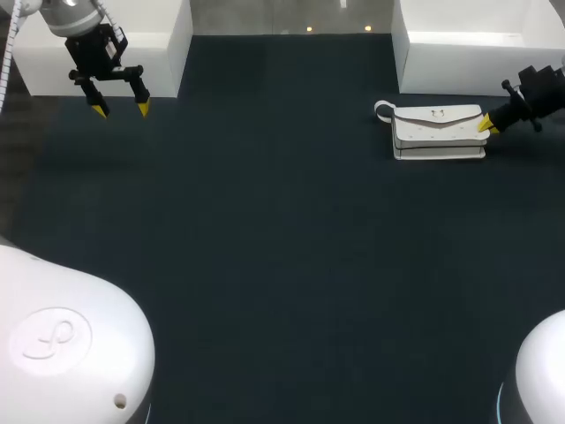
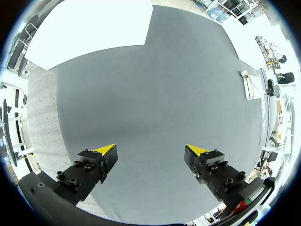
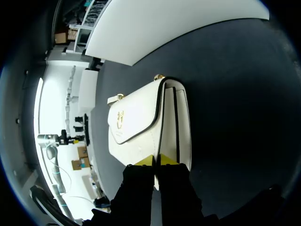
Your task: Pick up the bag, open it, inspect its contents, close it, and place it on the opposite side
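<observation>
Bag (image 1: 437,132): white, lying flat on your dark table (image 1: 265,230), upper right of the head view, flap side up. A small gold clasp (image 3: 120,117) sits on the flap, and a strap loop (image 1: 381,108) pokes out at its left end.
Right gripper (image 1: 485,125): at the bag's right end. In your right wrist view the yellow tips (image 3: 167,160) are drawn almost together on the near edge of the bag (image 3: 136,127), with its dark seam running in between them, so it is pinching a thin edge.
Left gripper (image 1: 121,109): upper left of the head view, well apart from the bag. Fingers are spread wide and pointing down, with nothing between them.
Left wrist view: your gripper (image 2: 150,150) hangs over bare table; the bag (image 2: 248,84) shows small, far ahead and off to one side.
White blocks: one at the far left corner (image 1: 159,44), one at the far right (image 1: 477,44), just behind the bag.
</observation>
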Robot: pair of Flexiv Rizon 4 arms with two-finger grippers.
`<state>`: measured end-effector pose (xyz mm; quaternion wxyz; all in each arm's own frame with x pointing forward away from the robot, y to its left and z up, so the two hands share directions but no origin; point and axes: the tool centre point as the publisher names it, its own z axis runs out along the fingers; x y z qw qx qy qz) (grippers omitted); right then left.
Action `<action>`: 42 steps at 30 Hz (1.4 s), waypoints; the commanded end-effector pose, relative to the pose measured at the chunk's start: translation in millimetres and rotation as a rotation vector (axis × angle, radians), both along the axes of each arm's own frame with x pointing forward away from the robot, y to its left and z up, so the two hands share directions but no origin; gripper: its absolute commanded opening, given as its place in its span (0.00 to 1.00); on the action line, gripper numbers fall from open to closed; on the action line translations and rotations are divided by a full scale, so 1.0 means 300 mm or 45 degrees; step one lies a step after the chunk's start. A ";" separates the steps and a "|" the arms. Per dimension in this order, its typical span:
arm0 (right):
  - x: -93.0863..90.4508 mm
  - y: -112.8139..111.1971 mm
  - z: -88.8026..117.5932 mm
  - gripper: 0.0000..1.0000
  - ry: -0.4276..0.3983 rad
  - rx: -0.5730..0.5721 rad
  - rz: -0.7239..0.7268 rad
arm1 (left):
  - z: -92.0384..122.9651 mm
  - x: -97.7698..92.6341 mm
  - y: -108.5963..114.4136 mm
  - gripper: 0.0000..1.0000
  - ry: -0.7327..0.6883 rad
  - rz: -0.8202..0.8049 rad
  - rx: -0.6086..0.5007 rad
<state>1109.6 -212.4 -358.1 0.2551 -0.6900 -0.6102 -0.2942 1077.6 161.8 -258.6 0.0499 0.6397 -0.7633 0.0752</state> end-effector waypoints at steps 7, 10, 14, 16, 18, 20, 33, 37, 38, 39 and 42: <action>0.042 -0.047 -0.008 0.00 0.022 -0.008 0.004 | 0.010 -0.005 0.015 1.00 -0.018 0.021 0.049; 0.063 -0.114 -0.006 0.00 0.031 -0.019 -0.002 | 0.017 -0.013 0.029 1.00 -0.034 0.034 0.105; 0.090 -0.186 0.003 0.00 0.025 -0.032 -0.021 | 0.022 -0.017 0.034 1.00 -0.072 0.053 0.142; 0.105 -0.212 0.006 0.00 0.020 -0.035 -0.036 | 0.024 -0.022 0.034 1.00 -0.081 0.048 0.148; 0.118 -0.233 0.011 0.00 0.016 -0.032 -0.046 | 0.022 -0.029 0.030 1.00 -0.084 0.044 0.162; 0.128 -0.247 0.014 0.00 0.009 -0.032 -0.047 | 0.022 -0.029 0.030 1.00 -0.084 0.044 0.162; 0.176 -0.266 -0.004 0.00 0.020 -0.008 0.000 | 0.022 -0.029 0.030 1.00 -0.084 0.044 0.162; 0.177 -0.267 -0.004 0.04 0.018 -0.014 0.015 | 0.022 -0.029 0.030 1.00 -0.084 0.044 0.162; 0.180 -0.270 -0.003 0.21 0.019 -0.014 0.014 | 0.022 -0.029 0.030 1.00 -0.084 0.044 0.162; 0.180 -0.273 -0.001 0.38 0.022 -0.017 0.008 | 0.022 -0.029 0.030 1.00 -0.084 0.044 0.162; 0.172 -0.286 0.010 1.00 0.023 -0.031 -0.015 | 0.022 -0.029 0.030 1.00 -0.084 0.044 0.162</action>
